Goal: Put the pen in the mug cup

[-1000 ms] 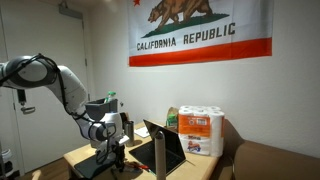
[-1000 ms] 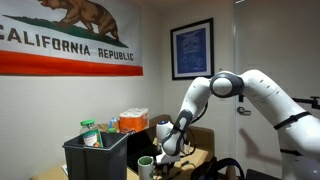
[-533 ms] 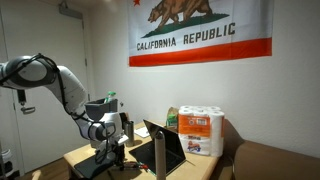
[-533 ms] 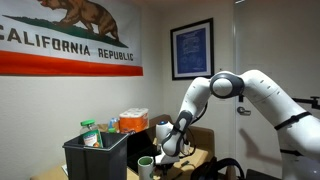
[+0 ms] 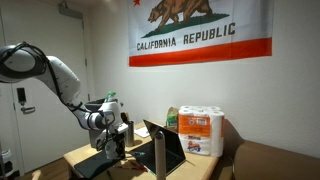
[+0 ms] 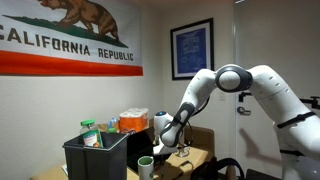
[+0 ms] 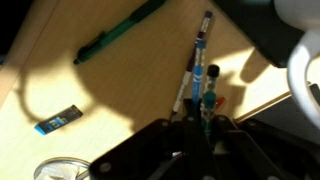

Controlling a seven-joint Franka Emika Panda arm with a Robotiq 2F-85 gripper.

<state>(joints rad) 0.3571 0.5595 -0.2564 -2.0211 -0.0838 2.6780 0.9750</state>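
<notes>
In the wrist view my gripper (image 7: pixel 203 135) is shut on a pen with a teal tip (image 7: pixel 208 101), held a little above the wooden table. Two more pens (image 7: pixel 192 62) lie just beyond it, and a green pen (image 7: pixel 118 33) lies farther off. A white shape at the top right corner may be the mug cup. In an exterior view the mug cup (image 6: pixel 146 166) stands on the table beside a dark box, with the gripper (image 6: pixel 166 149) just to its right. In an exterior view the gripper (image 5: pixel 118 147) hangs over the table to the left of a laptop.
A dark box (image 6: pixel 96 158) full of items stands by the mug. An open laptop (image 5: pixel 162 148), a tall grey tumbler (image 5: pixel 128 130) and a pack of paper rolls (image 5: pixel 200 130) stand on the table. A small blue object (image 7: pixel 58 121) lies on the wood.
The arm has swung and the gripper has risen a little from the table, with the pen in its jaws.
</notes>
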